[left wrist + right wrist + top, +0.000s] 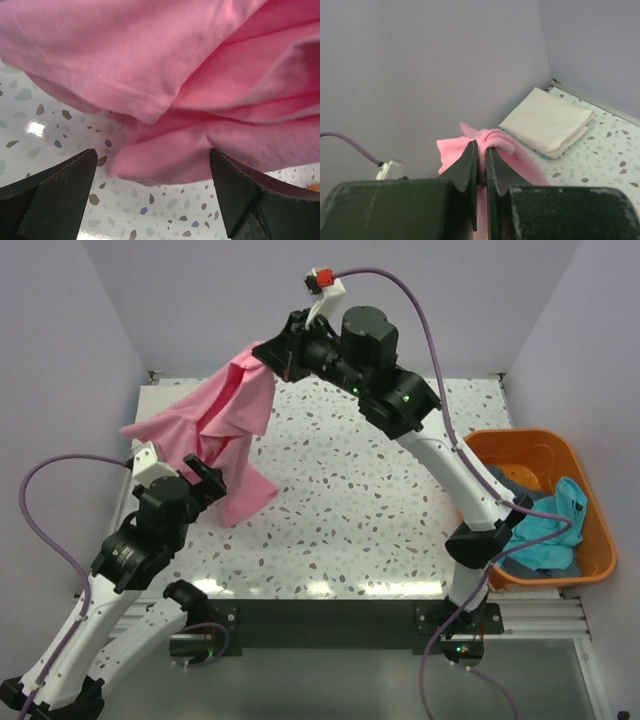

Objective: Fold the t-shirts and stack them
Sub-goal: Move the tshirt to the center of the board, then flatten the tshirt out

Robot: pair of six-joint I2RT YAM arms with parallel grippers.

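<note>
My right gripper (272, 352) (481, 150) is shut on a bunched edge of the pink t-shirt (225, 425) (502, 140) and holds it high over the table's back left. The shirt hangs crumpled, its lower end touching the table. My left gripper (205, 475) (152, 155) stands open well above the table beside that hanging cloth; a fold of the pink t-shirt (150, 60) droops between its fingers (55, 195), untouched by either. A folded white t-shirt (547, 122) lies flat in the back left corner. The teal t-shirt (550, 530) and the grey t-shirt (503, 480) lie heaped in the basket.
The orange plastic basket (520, 438) stands at the table's right edge, next to the right arm's elbow. Pale walls close in the back and both sides. The speckled tabletop (360, 510) spreads between the arms.
</note>
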